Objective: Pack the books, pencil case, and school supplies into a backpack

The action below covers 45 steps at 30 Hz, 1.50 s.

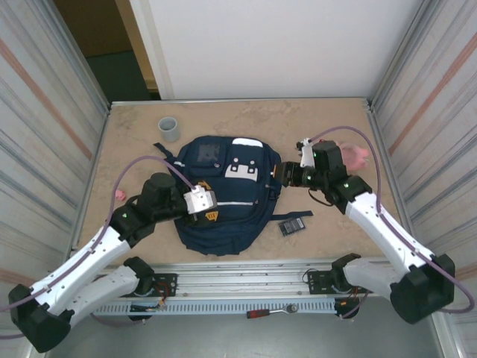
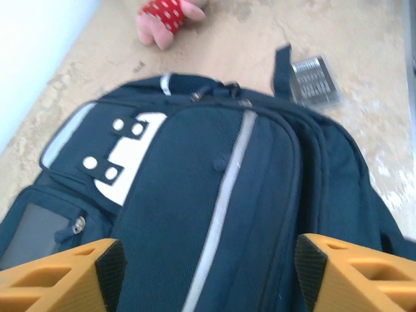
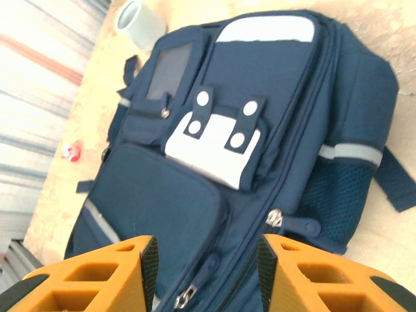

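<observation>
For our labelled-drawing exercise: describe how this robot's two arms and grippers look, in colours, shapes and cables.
The left arm and right arm have white links, black joints and a purple cable each. The left gripper and right gripper carry orange fingers with cut-out pockets and black pads.

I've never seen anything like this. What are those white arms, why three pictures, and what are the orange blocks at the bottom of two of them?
Those are two white robot arms bolted at the table's near edge, each ending in a two-finger gripper. The wide picture comes from a camera overhead. The other two come from a camera on each wrist, so the orange blocks are the fingers of the left gripper and the right gripper. On the beige table lies a large navy blue fabric backpack, with a grey cup, a pink plush toy and a small dark grey grid-faced piece beside it. Both grippers are open above the backpack, holding nothing.
</observation>
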Each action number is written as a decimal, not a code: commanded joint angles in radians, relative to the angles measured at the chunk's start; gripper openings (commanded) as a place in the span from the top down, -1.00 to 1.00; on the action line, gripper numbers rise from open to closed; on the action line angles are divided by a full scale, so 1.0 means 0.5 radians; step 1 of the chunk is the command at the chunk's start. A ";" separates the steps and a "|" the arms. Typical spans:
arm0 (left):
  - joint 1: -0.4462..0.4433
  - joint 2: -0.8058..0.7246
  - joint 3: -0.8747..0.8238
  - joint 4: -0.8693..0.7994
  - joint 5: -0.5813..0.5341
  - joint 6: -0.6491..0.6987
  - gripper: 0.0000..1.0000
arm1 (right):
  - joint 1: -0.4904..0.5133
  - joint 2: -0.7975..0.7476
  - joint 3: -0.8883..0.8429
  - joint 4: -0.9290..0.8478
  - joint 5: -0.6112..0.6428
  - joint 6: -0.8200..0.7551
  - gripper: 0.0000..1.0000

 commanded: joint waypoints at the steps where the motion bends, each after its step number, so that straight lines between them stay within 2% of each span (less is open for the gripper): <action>1: 0.006 0.099 -0.007 -0.353 -0.061 0.303 -0.48 | 0.063 -0.115 -0.144 0.045 0.079 -0.007 0.11; 3: 0.009 0.143 -0.019 -0.355 -0.124 0.380 -0.51 | 0.081 -0.195 -0.200 0.114 0.074 -0.003 0.11; 8: 0.007 0.304 -0.046 -0.194 -0.085 0.435 -0.55 | 0.102 -0.254 -0.254 0.149 0.067 -0.035 0.09; 12: 0.009 0.460 -0.072 0.039 -0.131 0.409 -0.45 | 0.103 -0.266 -0.287 0.151 0.027 -0.067 0.08; 15: 0.010 0.556 -0.082 0.123 -0.154 0.416 -0.14 | 0.108 -0.302 -0.305 0.143 0.086 -0.087 0.00; 19: 0.026 0.530 -0.062 0.106 -0.151 0.344 0.44 | 0.108 -0.417 -0.379 0.178 0.189 -0.182 -0.10; 20: 0.056 0.481 -0.067 0.123 -0.080 0.300 0.63 | 0.108 -0.448 -0.407 0.217 0.182 -0.224 -0.13; 22: 0.156 0.382 -0.088 0.169 0.131 0.200 0.81 | 0.105 -0.484 -0.457 0.268 0.173 -0.301 -0.24; 25: 0.305 0.265 -0.124 0.262 0.397 0.036 0.94 | 0.102 -0.470 -0.483 0.257 0.175 -0.412 -0.36; 27: 0.352 0.240 -0.140 0.295 0.483 -0.019 0.98 | 0.096 -0.421 -0.487 0.260 0.143 -0.475 -0.36; 32: 0.370 0.263 -0.145 0.310 0.515 -0.039 1.00 | 0.096 -0.238 -0.484 0.398 -0.329 -0.758 -0.34; 36: 0.378 0.291 -0.148 0.336 0.539 -0.047 1.00 | 0.129 -0.058 -0.476 0.466 -0.522 -1.001 -0.34; 41: 0.389 0.283 -0.164 0.361 0.567 -0.050 1.00 | 0.089 0.123 -0.457 0.595 -0.725 -1.137 -0.36; 45: 0.414 0.288 -0.163 0.384 0.603 -0.066 1.00 | 0.009 0.322 -0.378 0.648 -1.036 -1.166 -0.37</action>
